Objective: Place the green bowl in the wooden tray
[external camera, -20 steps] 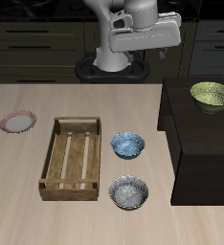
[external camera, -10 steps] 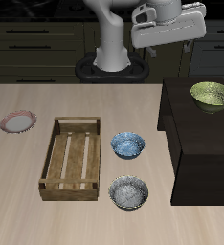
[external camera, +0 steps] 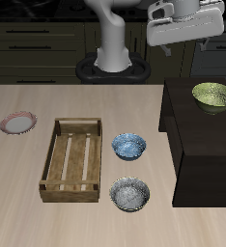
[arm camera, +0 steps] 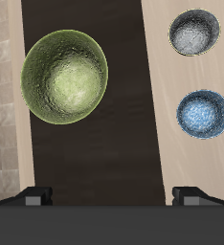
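Note:
The green bowl (external camera: 213,96) is olive with a speckled pale-green inside and sits upright on top of a black box (external camera: 195,145). It also shows in the wrist view (arm camera: 66,77), on the dark box top. The wooden tray (external camera: 74,160) lies on the table, across from the box, with nothing in it. My gripper (external camera: 187,41) hangs high in the air, farther back than the bowl and well above it. In the wrist view the gripper (arm camera: 112,196) is open, its fingertips (arm camera: 33,196) wide apart and holding nothing.
A blue patterned bowl (external camera: 129,146) and a grey-white speckled bowl (external camera: 130,195) stand between the tray and the box; both show in the wrist view, blue (arm camera: 203,114) and grey (arm camera: 194,32). A small pink plate (external camera: 17,123) lies beside the tray, on the side away from the box. The robot base (external camera: 113,58) stands at the back.
My gripper has swung sideways and upward, from above the table's back middle to high over the black box's side. The bowls and the tray have not moved.

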Robot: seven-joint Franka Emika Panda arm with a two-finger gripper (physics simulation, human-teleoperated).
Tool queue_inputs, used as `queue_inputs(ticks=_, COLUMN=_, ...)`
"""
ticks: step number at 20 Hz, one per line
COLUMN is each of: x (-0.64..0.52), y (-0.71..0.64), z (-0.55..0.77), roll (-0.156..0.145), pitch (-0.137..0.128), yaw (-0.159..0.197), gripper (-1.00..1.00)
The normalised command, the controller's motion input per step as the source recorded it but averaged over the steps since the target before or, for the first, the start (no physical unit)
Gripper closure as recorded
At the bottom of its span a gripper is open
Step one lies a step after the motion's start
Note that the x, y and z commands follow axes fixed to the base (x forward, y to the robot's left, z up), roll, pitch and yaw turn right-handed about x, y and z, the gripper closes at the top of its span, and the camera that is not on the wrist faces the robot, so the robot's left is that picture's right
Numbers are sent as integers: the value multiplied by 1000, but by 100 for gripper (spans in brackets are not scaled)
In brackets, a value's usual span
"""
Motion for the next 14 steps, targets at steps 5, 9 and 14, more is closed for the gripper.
queue_inputs(ticks=5, x=394, y=110, z=207, roll=-95, pitch=-54, yaw=26, gripper=-100)
queue_inputs(ticks=9, x=204, y=27, z=52, roll=-41, pitch=-7, yaw=16, gripper=-100)
queue_inputs(ticks=14, x=574, y=-76, z=40, roll=-93, pitch=14, yaw=3, gripper=-100)
